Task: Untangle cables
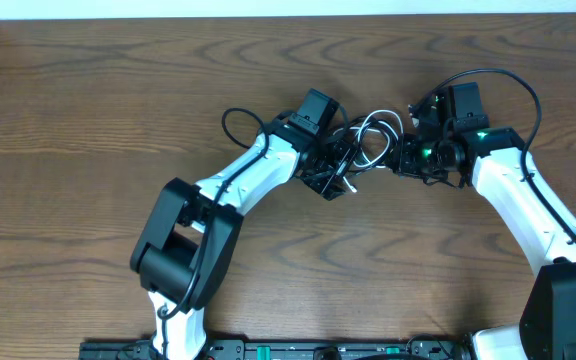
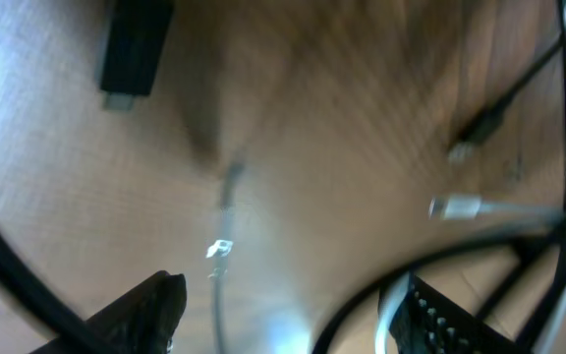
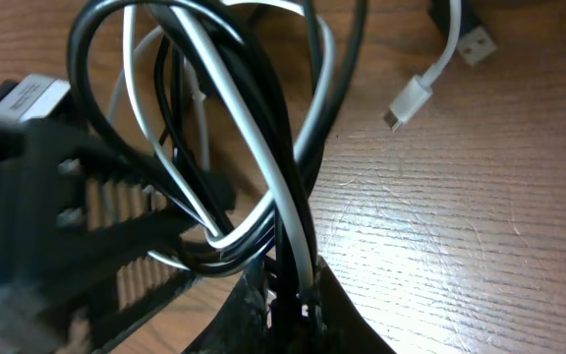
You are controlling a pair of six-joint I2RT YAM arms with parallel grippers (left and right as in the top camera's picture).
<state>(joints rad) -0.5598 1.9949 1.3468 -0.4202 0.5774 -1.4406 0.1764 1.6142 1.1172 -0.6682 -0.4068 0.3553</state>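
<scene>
The cables (image 1: 373,135), black ones and a white one, hang tangled in a loop above the wooden table (image 1: 88,130) between my two grippers. My right gripper (image 3: 298,300) is shut on a bundle of black and white cables (image 3: 263,147), and in the overhead view (image 1: 400,158) it sits at the tangle's right edge. My left gripper (image 1: 336,178) is at the tangle's left edge. In the blurred left wrist view it is open (image 2: 293,315); a black cable and a white cable (image 2: 391,305) pass beside its right finger. Loose plug ends (image 3: 406,103) lie on the table.
A black plug (image 2: 131,59), a white plug (image 2: 460,206) and a small black plug (image 2: 475,128) lie ahead of my left gripper. Thicker arm wires (image 1: 233,125) loop at the left arm and the right arm (image 1: 513,85). The table's far edge (image 1: 288,17) is well behind.
</scene>
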